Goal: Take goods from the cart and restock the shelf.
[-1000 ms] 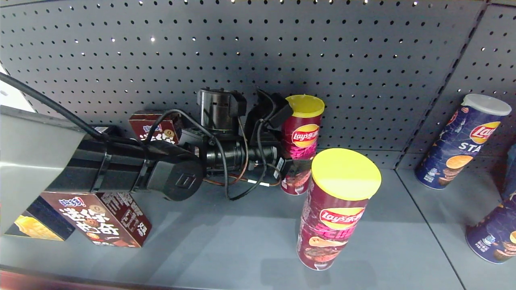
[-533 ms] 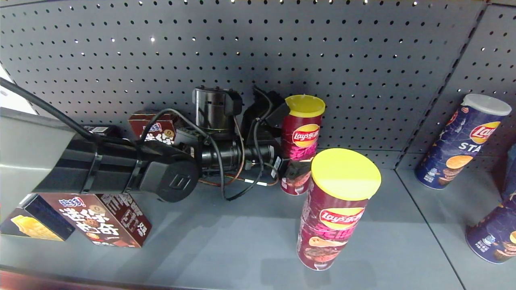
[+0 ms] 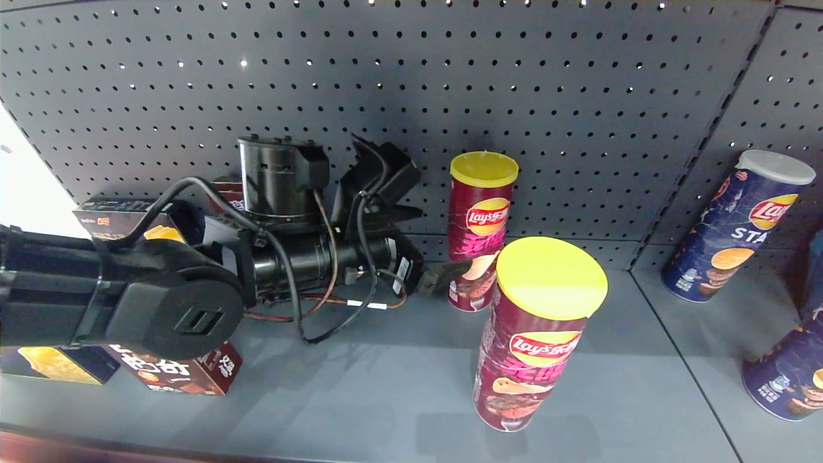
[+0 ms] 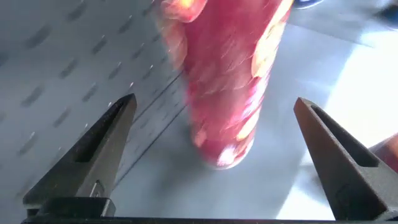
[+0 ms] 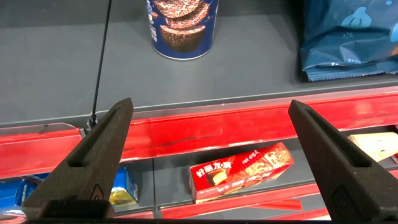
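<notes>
Two red chip cans with yellow lids stand on the grey shelf (image 3: 360,386). One can (image 3: 482,222) is at the back by the pegboard, the other (image 3: 537,334) nearer the front. My left gripper (image 3: 437,241) is open just left of the rear can and clear of it. In the left wrist view that can (image 4: 227,81) stands a little beyond the spread fingers (image 4: 93,155). My right gripper (image 5: 211,106) is open and holds nothing, hanging in front of lower shelves.
Brown snack boxes (image 3: 180,373) and a dark box (image 3: 58,363) lie at the shelf's left under my arm. Blue chip cans (image 3: 733,225) stand on the right section. On the grey shelf, a blue can (image 5: 182,22) and a blue bag (image 5: 348,37); below, a red box (image 5: 242,171).
My left gripper was around the rear red can; it has pulled back to the left, leaving the can standing by the pegboard.
</notes>
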